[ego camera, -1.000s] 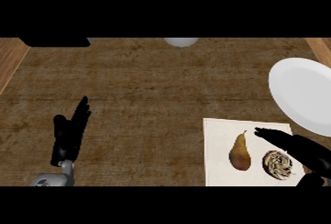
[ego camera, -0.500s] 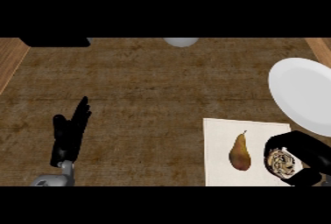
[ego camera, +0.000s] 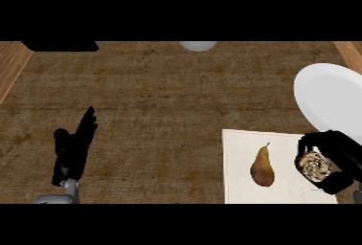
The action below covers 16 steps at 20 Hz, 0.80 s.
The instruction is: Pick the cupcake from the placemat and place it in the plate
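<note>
Right hand [ego camera: 338, 158] around cupcake [ego camera: 315, 165]

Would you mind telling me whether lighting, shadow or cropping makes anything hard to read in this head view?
In the head view, lighting is even and flat, with no glare. The white plate is cut by the right edge. The right hand, black, curls round the cupcake and hides part of it. The pear on the placemat reads clearly. The left hand rests open, dark against the counter.

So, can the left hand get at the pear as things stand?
Probably yes: the left hand rests open at the counter's left, with only bare counter between it and the pear on the placemat, though some way off.
</note>
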### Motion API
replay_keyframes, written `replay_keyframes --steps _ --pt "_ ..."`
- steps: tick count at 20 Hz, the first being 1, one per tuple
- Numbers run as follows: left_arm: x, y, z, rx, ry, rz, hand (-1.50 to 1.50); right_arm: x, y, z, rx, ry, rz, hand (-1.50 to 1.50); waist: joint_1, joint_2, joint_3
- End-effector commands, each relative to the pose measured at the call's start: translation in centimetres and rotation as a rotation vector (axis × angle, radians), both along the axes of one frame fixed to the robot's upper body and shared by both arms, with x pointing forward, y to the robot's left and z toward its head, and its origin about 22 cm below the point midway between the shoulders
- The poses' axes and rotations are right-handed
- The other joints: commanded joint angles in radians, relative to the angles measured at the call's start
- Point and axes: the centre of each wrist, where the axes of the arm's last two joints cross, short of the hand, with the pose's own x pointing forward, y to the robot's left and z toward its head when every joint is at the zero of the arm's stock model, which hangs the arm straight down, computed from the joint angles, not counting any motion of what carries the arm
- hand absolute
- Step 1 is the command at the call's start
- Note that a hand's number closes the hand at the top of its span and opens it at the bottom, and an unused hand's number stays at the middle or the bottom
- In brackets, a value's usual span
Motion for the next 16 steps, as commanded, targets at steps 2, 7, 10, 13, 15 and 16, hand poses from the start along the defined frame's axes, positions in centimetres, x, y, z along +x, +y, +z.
replay_keyframes --steps 2,7,10,13,15,16 --pt "0.7 1.0 -0.8 0.003 0.011 0.007 0.0 2.9 1.5 0.8 0.015 -0.103 -0.16 1.5 0.004 0.003 0.0" --pt "1.1 0.2 -0.7 0.005 0.009 -0.01 0.0 6.3 0.7 4.3 0.059 -0.233 -0.231 1.5 0.003 0.003 0.0" --pt "-0.6 -1.1 -2.2 0.001 0.007 0.001 0.0 5.9 1.5 6.0 0.153 -0.31 -0.27 1.5 -0.001 0.0 0.0" --pt "0.7 0.6 0.7 -0.008 0.005 0.001 0.0 5.7 0.6 9.2 0.2 -0.467 -0.39 1.5 -0.003 -0.002 0.0" --pt "-0.3 0.2 -0.9 -0.009 0.022 0.0 0.0 4.9 0.3 10.0 0.202 -0.504 -0.452 1.5 -0.006 -0.002 -0.001" --pt "1.4 -0.1 -0.8 0.016 -0.004 -0.005 0.0 5.2 0.2 8.5 0.19 -0.51 -0.475 1.5 -0.005 0.002 0.0"
